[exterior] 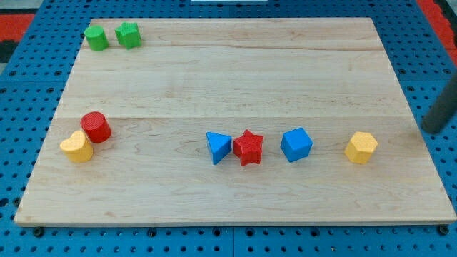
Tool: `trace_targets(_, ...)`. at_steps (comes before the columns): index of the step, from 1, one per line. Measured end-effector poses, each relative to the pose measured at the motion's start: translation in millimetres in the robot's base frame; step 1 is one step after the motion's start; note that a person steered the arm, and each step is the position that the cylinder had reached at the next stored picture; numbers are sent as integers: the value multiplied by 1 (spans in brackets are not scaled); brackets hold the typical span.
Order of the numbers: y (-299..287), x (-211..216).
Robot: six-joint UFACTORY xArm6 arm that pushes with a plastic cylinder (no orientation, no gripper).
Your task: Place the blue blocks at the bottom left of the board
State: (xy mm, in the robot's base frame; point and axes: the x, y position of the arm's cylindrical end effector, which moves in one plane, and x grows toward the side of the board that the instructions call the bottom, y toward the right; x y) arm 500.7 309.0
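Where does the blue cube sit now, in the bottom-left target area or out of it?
Out. The blue cube sits right of centre, between the red star and yellow block.

Bright even light, soft short shadows, sharp blocks, blurred rod (441, 111)

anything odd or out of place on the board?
Nothing damaged or tipped. Both blue blocks, the triangle and the cube, sit mid-board low, not bottom left, with the red star touching the triangle. My tip is far off at the view's right edge.

Board (235, 78) pale grained wood, matt; blue cube (296, 145) ridged plastic.
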Motion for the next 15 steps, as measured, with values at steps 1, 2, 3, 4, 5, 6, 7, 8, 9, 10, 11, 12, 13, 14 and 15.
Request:
trace_targets(1,-40,44)
trace_targets(2,-126,62)
trace_targets(3,-164,32)
trace_targets(4,-198,-9)
trace_targets(5,-244,-39)
trace_targets(6,-301,-43)
trace_targets(7,-219,-41)
trace_targets(8,-269,-27)
trace_targets(9,-329,-27)
trace_targets(10,-401,-23)
trace_targets(11,-431,-37)
trace_targets(12,-454,-50)
trace_targets(13,-474,-18)
trace_targets(14,-473,0)
trace_targets(15,-447,13)
